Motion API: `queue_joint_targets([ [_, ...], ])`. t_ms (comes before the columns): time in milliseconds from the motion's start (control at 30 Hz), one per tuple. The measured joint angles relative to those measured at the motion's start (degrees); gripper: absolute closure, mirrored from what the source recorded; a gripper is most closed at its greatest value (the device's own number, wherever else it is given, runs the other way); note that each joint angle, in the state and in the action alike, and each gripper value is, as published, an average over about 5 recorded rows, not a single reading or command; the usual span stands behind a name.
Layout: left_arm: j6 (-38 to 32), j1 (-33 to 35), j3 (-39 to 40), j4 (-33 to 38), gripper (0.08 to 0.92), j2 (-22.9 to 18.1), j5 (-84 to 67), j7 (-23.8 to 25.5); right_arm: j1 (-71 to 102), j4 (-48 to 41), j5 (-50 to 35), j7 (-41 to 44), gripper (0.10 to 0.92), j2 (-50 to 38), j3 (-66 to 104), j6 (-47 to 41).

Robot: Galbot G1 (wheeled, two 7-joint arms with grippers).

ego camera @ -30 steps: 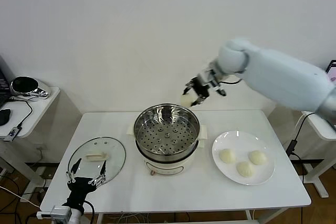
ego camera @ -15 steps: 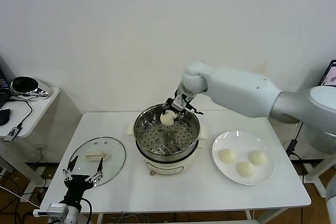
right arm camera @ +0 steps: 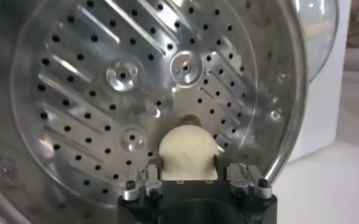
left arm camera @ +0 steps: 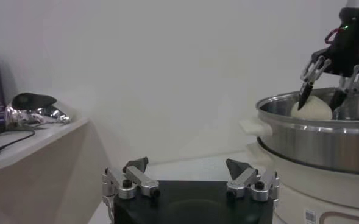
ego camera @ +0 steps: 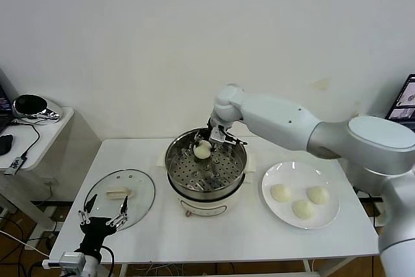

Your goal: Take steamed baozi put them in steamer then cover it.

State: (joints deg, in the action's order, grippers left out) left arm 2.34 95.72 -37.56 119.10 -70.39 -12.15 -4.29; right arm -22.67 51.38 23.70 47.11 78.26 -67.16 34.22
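My right gripper (ego camera: 206, 144) is shut on one cream-white baozi (ego camera: 202, 150) and holds it inside the steel steamer (ego camera: 175, 160), just above the perforated tray (right arm camera: 94, 73) near its far side. The held baozi (right arm camera: 187, 152) sits between the fingers in the right wrist view. It also shows over the steamer rim (left arm camera: 301, 122) in the left wrist view. Three more baozi (ego camera: 302, 208) lie on the white plate (ego camera: 272, 176) at the right. The glass cover (ego camera: 139, 192) lies flat on the table at the left. My left gripper (ego camera: 104, 220) is open and empty, just in front of the cover.
The steamer stands mid-table on its cream base (ego camera: 207, 207). A side table (ego camera: 39, 135) with a dark round device (ego camera: 30, 104) stands at the far left. A wall is close behind the table.
My right gripper has carried the baozi from behind and above the steamer's right side leftward and down into the pot. The left arm has barely moved.
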Motion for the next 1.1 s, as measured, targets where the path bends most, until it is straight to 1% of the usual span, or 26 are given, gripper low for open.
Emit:
queue_joint_targets([
  [67,-0.01,-0.08,0.04,-0.01,0.177,-0.01,0.0,0.0,0.17,-0.73,0.6,-0.42,0.406,0.24,0.19,0.65],
  [200,-0.03,-0.2,0.18,-0.1,0.177,-0.15,0.0,0.0,0.05,-1.31,0.58,-0.72,0.29,0.23,0.25,1.19],
  [333,-0.02,-0.21,0.22,-0.05,0.177,-0.28,0.02,0.0,-1.36,0.13,-2.95,0.28,0.215,-0.82,-0.35,-0.71],
  [467,0.04,-0.17,0.01,0.23,0.177,-0.31,0.03,0.0,-4.43,4.65,-10.13,2.32,0.204,-3.67,-1.64,-7.1],
  [600,0.19,-0.17,-0.09,0.64,0.177,-0.37,0.02,0.02,-8.46,11.39,-18.06,4.53,0.203,-8.57,-3.57,-16.61],
  [733,0.3,-0.17,-0.03,0.85,0.177,-0.16,0.04,0.06,-12.39,18.65,-24.01,6.45,0.203,-14.69,-5.59,-26.34],
  [933,0.3,0.13,-0.19,1.22,0.177,0.43,0.04,0.1,-15.84,28.97,-29.08,8.43,0.203,-25.04,-7.29,-39.26],
  [1100,0.2,0.57,-0.67,1.33,0.177,0.75,-0.02,0.11,-16.11,35.06,-30.34,9.95,0.203,-33.95,-7.48,-46.56],
])
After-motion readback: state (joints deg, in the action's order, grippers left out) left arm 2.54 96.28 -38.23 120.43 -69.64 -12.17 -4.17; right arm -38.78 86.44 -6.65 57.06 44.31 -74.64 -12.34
